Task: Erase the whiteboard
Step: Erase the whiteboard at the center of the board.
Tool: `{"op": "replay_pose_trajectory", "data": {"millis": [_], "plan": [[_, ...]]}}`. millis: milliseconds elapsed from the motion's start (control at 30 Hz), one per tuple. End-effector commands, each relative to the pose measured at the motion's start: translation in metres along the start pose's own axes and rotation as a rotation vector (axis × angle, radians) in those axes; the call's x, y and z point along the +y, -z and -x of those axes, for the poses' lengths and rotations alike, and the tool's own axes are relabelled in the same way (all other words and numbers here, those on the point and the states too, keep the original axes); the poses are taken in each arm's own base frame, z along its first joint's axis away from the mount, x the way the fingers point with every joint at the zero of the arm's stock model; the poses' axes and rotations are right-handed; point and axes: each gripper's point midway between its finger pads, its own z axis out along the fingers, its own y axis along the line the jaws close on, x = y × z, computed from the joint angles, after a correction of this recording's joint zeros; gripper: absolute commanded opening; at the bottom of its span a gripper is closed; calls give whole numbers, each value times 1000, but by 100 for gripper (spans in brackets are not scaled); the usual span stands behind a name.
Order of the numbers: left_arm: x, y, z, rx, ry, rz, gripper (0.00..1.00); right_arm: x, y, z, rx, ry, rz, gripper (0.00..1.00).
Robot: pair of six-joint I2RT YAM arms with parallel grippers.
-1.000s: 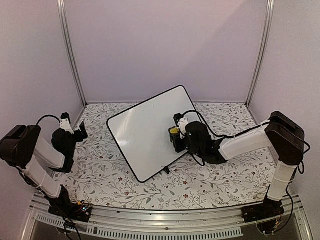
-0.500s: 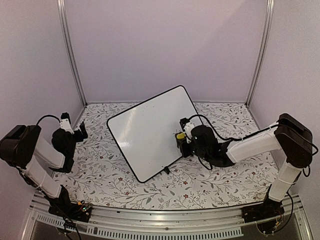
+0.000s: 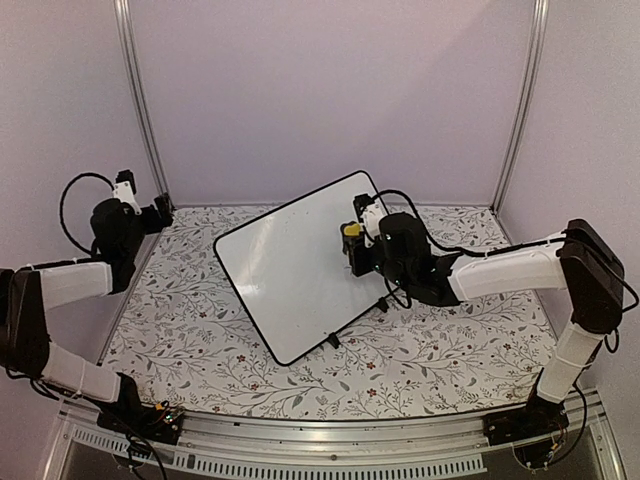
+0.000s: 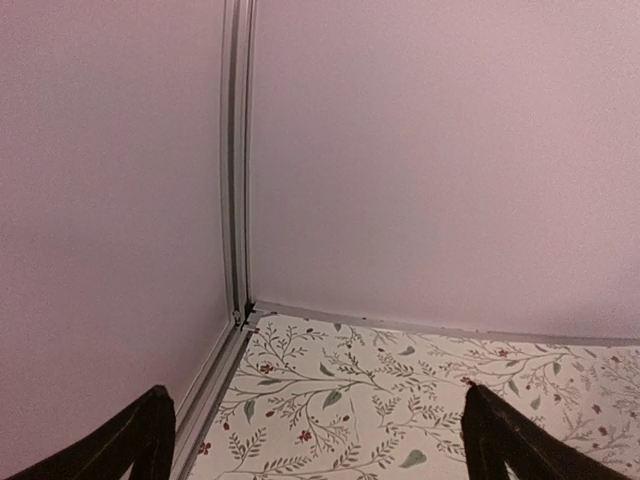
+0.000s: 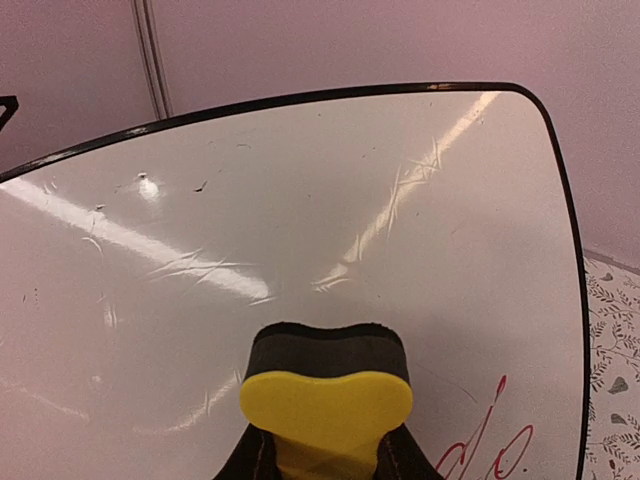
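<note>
While the right gripper [image 3: 352,240] pinched the eraser [image 5: 325,395] against the whiteboard [image 3: 290,270] in the desk's [image 3: 430,350] middle, red writing [image 5: 495,445] lay just beside it, toward the board's right edge; the left gripper [image 3: 158,214] gaped empty at the far-left corner.

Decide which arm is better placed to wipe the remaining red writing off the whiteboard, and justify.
Right. The right gripper holds the yellow eraser over the whiteboard, beside the red writing; the left gripper is open, empty, facing the far corner.

Floral-print table cover [image 3: 420,350], leaf-and-berry pattern. Lilac walls [image 3: 330,90] behind and beside cover. Metal corner post [image 4: 237,150] at cover's far-left corner. Metal rail [image 3: 330,435] along cover's near edge.
</note>
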Motion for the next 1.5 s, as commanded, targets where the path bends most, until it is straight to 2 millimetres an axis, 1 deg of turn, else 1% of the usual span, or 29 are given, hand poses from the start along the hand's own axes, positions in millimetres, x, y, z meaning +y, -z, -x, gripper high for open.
{"op": "replay_pose_trajectory", "data": {"millis": [0, 67, 100, 200, 233, 400, 500, 533, 633, 667, 767, 833, 867, 933, 1033, 1133, 1200, 1267, 1400, 1467], "plan": [[-41, -2, 9, 174, 102, -200, 100, 0, -12, -14, 36, 9, -5, 0], [-61, -4, 22, 231, 145, -296, 100, -2, -12, -21, 50, 0, -12, 0], [-71, -1, 25, 269, 170, -351, 100, -3, -11, -24, 58, -3, -13, 0], [-105, 13, 41, 297, 236, -555, 100, -4, -9, -30, 72, -13, -15, 0], [-121, 20, 41, 313, 251, -629, 100, -5, -8, -32, 75, -16, -16, 0], [-176, 51, 39, 383, 290, -954, 100, -9, -7, -41, 104, -8, -35, 0], [-202, 57, 32, 434, 266, -1045, 100, -14, -1, -49, 118, -15, -47, 0], [-207, 59, 30, 446, 261, -1066, 99, -15, 0, -50, 120, -22, -50, 0], [-218, 66, 28, 468, 254, -1120, 93, -17, 5, -57, 132, -31, -49, 0], [-221, 67, 26, 483, 253, -1126, 89, -17, 7, -58, 134, -34, -49, 0], [-228, 69, 9, 557, 246, -1126, 82, -17, 10, -57, 132, -34, -49, 0], [-232, 70, -1, 593, 241, -1121, 73, -17, 12, -55, 128, -28, -51, 0], [-234, 73, -9, 635, 245, -1119, 71, -17, 13, -55, 128, -27, -51, 0], [-238, 77, -17, 670, 246, -1124, 68, -17, 15, -52, 121, -25, -55, 0], [-243, 81, -23, 692, 235, -1134, 65, -19, 18, -48, 113, -22, -66, 0], [-247, 85, -24, 703, 229, -1143, 61, -20, 18, -43, 106, -15, -73, 0], [-248, 86, -26, 713, 222, -1139, 57, -20, 19, -41, 103, -13, -73, 0], [-248, 86, -29, 724, 210, -1130, 47, -19, 19, -38, 99, -7, -74, 0], [-251, 90, -33, 743, 185, -1131, 42, -19, 18, -30, 89, 2, -81, 0], [-252, 93, -35, 755, 177, -1134, 38, -20, 18, -27, 84, 10, -88, 0]]}}
